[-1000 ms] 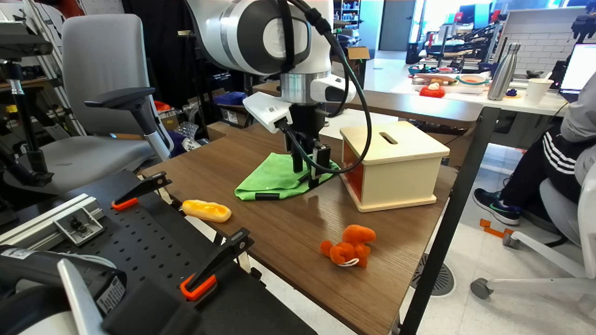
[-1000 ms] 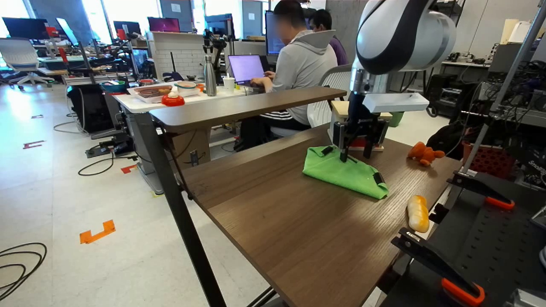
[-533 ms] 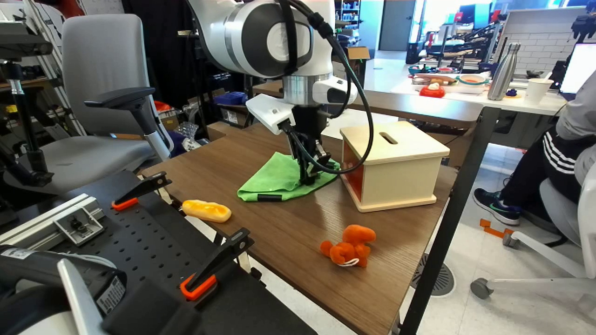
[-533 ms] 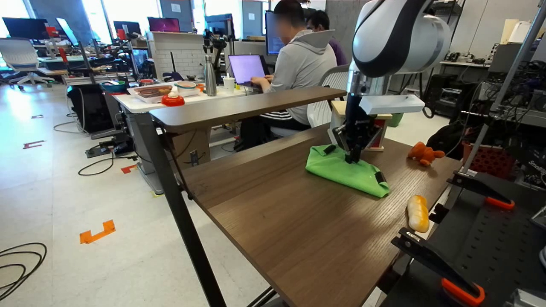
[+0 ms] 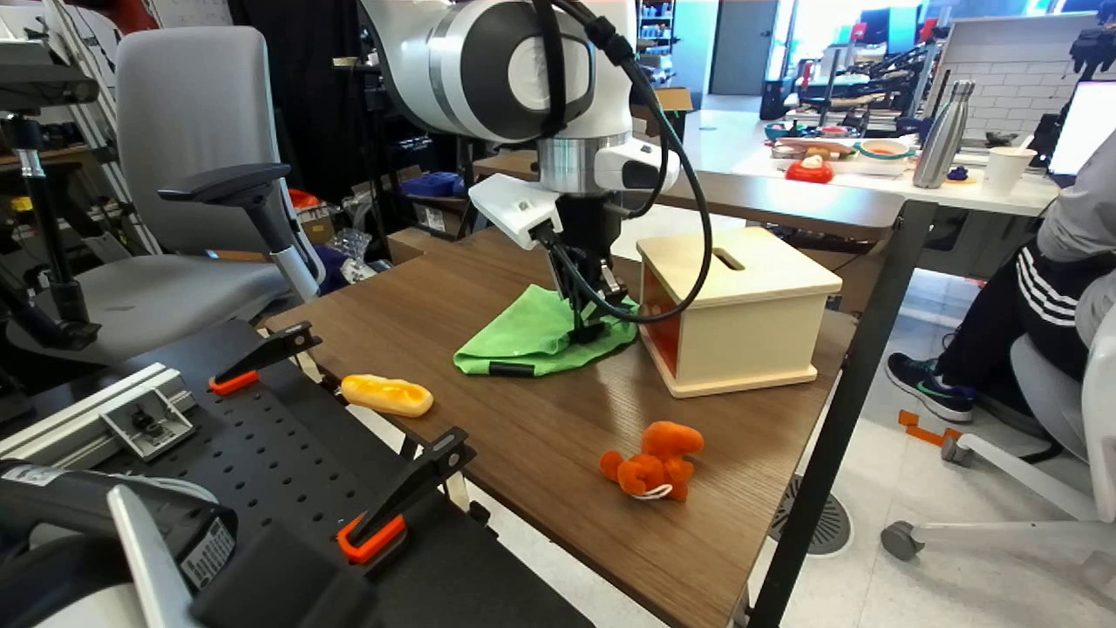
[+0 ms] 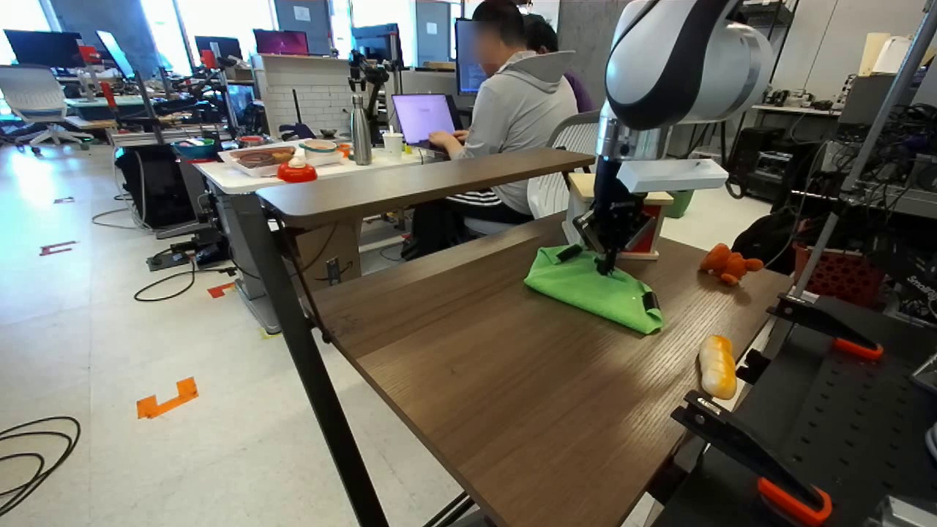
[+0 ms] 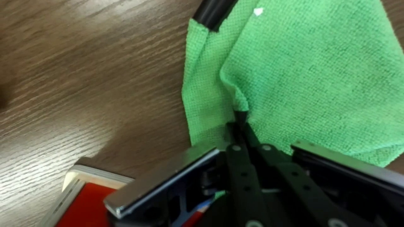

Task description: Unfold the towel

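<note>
On the wrist view I had the jaws closed together, pinching the green towel (image 7: 309,78) by a black strip (image 7: 241,116) on its top layer. It lay folded on the desk (image 6: 476,380) near the wooden box (image 5: 750,336), the bread roll (image 5: 386,395) and orange toy (image 5: 656,460) apart from it.

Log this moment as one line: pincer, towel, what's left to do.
pincer: shut on towel, at top layer's edge | towel: folded over itself on table | left to do: unfolding
</note>
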You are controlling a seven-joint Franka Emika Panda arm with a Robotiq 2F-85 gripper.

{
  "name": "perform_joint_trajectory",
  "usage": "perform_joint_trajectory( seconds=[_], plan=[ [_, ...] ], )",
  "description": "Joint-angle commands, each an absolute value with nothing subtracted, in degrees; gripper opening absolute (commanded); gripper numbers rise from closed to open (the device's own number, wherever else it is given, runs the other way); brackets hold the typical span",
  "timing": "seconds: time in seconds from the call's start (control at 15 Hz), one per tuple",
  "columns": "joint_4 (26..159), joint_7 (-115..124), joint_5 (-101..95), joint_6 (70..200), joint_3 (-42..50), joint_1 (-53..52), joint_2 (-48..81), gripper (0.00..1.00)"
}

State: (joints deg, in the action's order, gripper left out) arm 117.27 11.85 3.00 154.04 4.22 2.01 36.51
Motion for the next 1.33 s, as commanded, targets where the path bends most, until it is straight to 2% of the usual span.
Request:
perform_joint_trajectory(
  seconds=[0.0,0.73,1.27],
  plan=[
    [118.59,12.00,3.34,153.26,4.61,0.88,33.47,0.01],
    [124.83,13.11,1.90,152.67,2.62,-5.43,23.14,0.01],
    [128.39,13.67,-0.56,153.34,0.47,-10.79,23.35,0.01]
  ],
)
